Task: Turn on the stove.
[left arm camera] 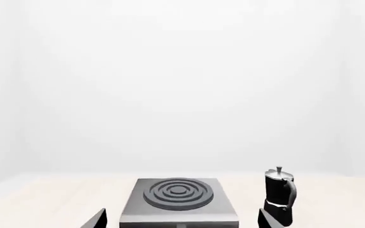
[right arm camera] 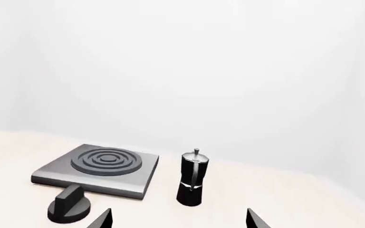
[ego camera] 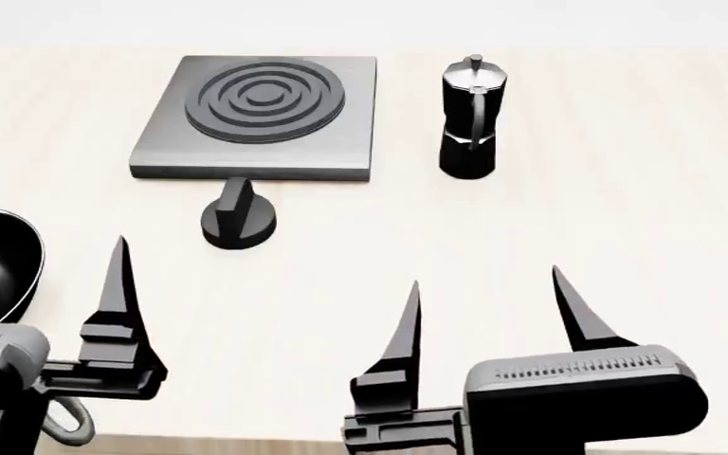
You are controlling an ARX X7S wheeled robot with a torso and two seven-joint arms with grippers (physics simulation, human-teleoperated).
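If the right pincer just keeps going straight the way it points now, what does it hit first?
Probably nothing soon. The right pincer, open, aims at bare table between the stove knob and the moka pot. The pot sits slightly off its line, though depth is hard to judge here.

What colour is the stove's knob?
Black, the knob; clearest in the head view.

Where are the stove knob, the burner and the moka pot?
knob (ego camera: 239, 220), head view, on its raised grip.
burner (ego camera: 264, 98), head view, on its inner rings.
moka pot (ego camera: 468, 118), head view, on its body.
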